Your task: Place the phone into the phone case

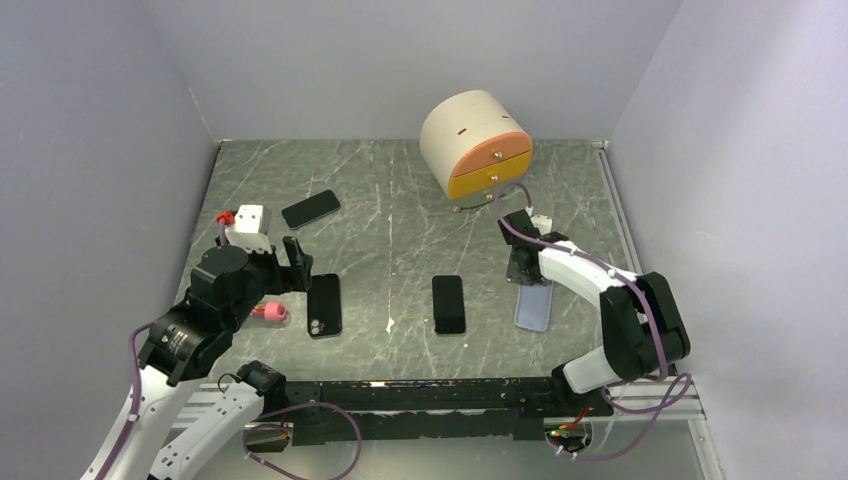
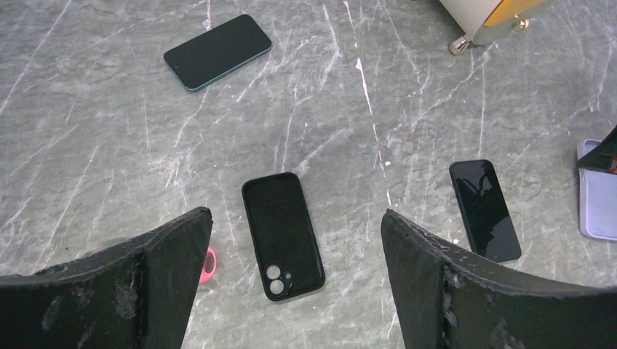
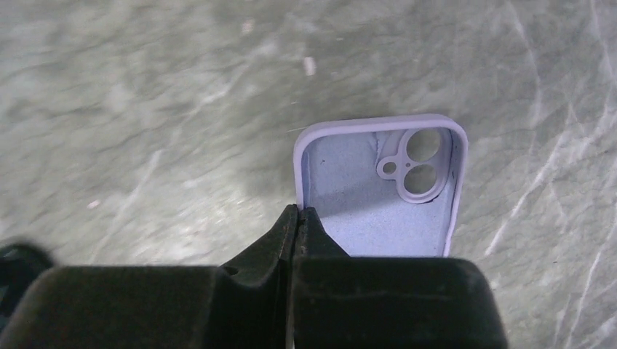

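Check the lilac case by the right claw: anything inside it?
Nothing shows inside the lilac case, only its bare floor and the camera cutouts. The right claw covers the end nearest it, so that part cannot be checked.

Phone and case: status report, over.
Left tool open, by black case. Right tool shut, tips at lilac case rim. Black phone flat between the cases, uncased. Nothing blocking.

Grey marbled tabletop [image 1: 400,200] with white veins, plain pale grey walls [image 1: 330,60] on three sides, even light
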